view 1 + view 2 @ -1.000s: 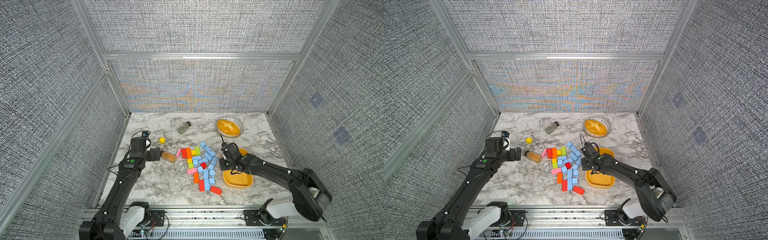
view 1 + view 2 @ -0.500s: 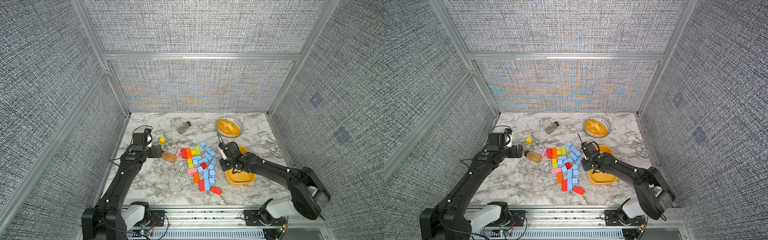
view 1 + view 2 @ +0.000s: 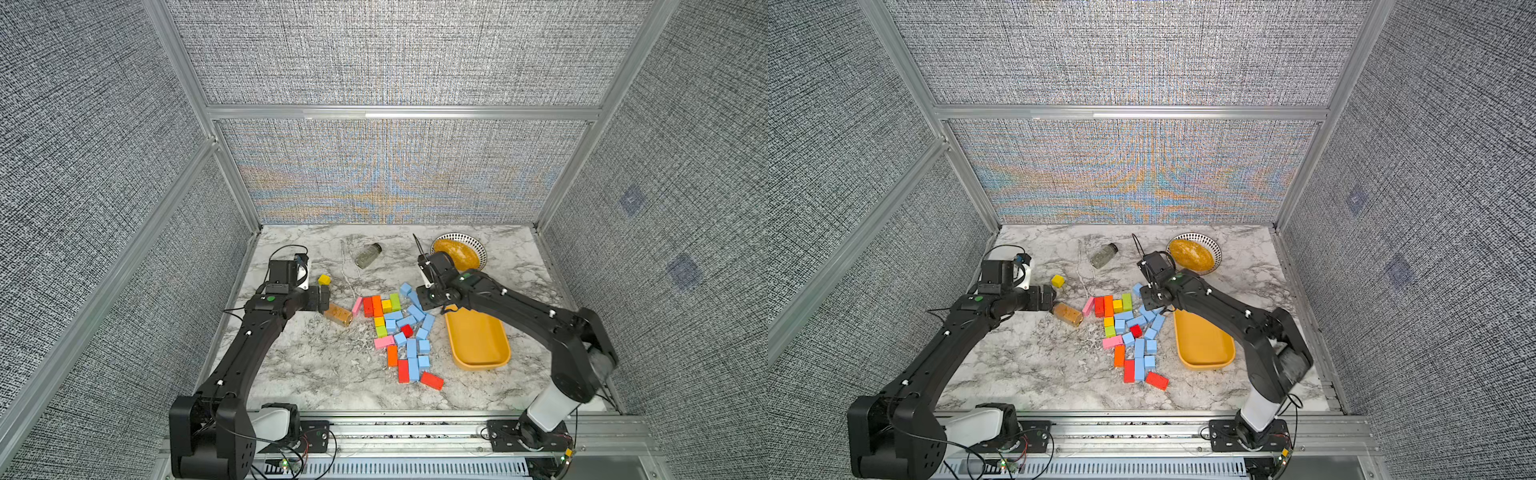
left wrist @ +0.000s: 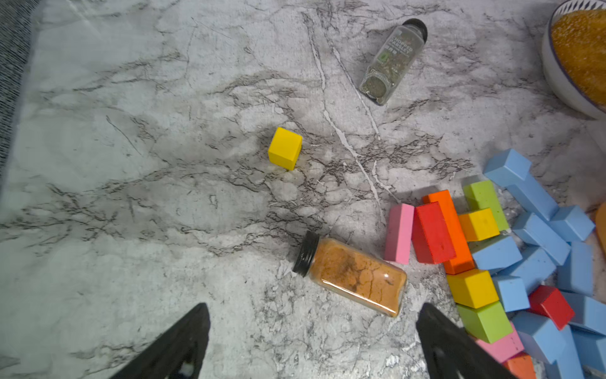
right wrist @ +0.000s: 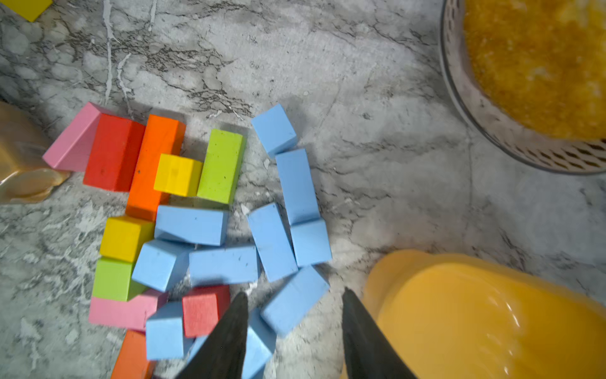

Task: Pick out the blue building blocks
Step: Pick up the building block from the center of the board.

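The blue blocks [image 3: 411,347] are all found on the tabletop [image 3: 316,365], packed among red, orange, yellow, green and pink ones in a strip just left of the tray [image 3: 478,345]. None is seen in the tray, so the picking is judged barely begun. The right tool [image 5: 294,292] is moving well above the far end of the strip with its jaws parted and nothing between them; a slanted blue bar [image 5: 295,300] lies just beyond the tips. The left tool [image 4: 313,306] is spread wide and empty, near the brown jar [image 4: 354,279], which lies on its side. Trouble is expected mainly from crowding — the bar is touched by other blue blocks and a red cube [image 5: 203,308] sits close by, so a descending finger could be set down on a neighbour and the strip shoved apart. Because the bar lies askew to the jaws, it could be pinched on its corners and twisted out. The tray rim is near the right-hand finger and could be clipped. The jar could be rolled into the blocks if nudged by the left tool.
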Available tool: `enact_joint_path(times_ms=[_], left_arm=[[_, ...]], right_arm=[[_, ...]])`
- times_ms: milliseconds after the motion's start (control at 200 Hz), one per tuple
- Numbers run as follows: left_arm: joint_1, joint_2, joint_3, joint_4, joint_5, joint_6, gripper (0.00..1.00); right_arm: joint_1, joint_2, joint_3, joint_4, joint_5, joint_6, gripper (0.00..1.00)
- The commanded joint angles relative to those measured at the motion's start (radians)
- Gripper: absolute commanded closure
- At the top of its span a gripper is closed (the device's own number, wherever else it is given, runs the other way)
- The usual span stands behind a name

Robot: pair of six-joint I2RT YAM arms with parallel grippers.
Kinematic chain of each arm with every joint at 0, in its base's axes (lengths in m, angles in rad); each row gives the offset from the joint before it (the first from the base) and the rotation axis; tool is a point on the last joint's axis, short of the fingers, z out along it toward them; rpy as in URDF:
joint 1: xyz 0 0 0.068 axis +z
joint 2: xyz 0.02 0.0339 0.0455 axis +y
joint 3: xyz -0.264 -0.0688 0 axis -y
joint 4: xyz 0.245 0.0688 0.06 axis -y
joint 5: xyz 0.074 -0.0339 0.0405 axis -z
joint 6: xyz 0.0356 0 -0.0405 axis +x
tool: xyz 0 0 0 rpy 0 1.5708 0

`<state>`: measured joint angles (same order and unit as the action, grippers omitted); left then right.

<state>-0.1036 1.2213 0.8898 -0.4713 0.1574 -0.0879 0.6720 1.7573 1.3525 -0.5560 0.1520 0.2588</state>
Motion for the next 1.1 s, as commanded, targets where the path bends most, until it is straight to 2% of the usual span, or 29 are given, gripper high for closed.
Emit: enact_joint_path(times_ms=[0,145,285,515,861,916,1096], left_arm=[[0.000,0.015,0.003,0.024,0.040,-0.032,0.00],[-0.001,0.053,0.027,-0.009,0.054,-0.025,0.00],[0.000,0.060,0.031,-0.002,0.031,-0.014,0.00],[-0.002,0.080,0.034,-0.016,0.018,0.001,0.00],[-0.002,0.143,0.069,-0.016,0.033,0.003,0.00],[-0.001,0.146,0.073,-0.018,0.031,0.008,0.00],[-0.001,0.149,0.075,-0.018,0.031,0.008,0.00]], right_arm=[[-0.002,0.113,0.106,-0.015,-0.007,-0.049,0.50],[-0.020,0.267,0.257,-0.026,-0.017,-0.116,0.45],[-0.045,0.366,0.329,-0.034,-0.031,-0.163,0.44],[-0.087,0.432,0.374,0.010,-0.158,-0.190,0.44],[-0.093,0.478,0.359,0.022,-0.224,-0.192,0.44],[-0.094,0.479,0.365,0.016,-0.212,-0.193,0.47],[-0.095,0.468,0.385,-0.005,-0.207,-0.181,0.65]])
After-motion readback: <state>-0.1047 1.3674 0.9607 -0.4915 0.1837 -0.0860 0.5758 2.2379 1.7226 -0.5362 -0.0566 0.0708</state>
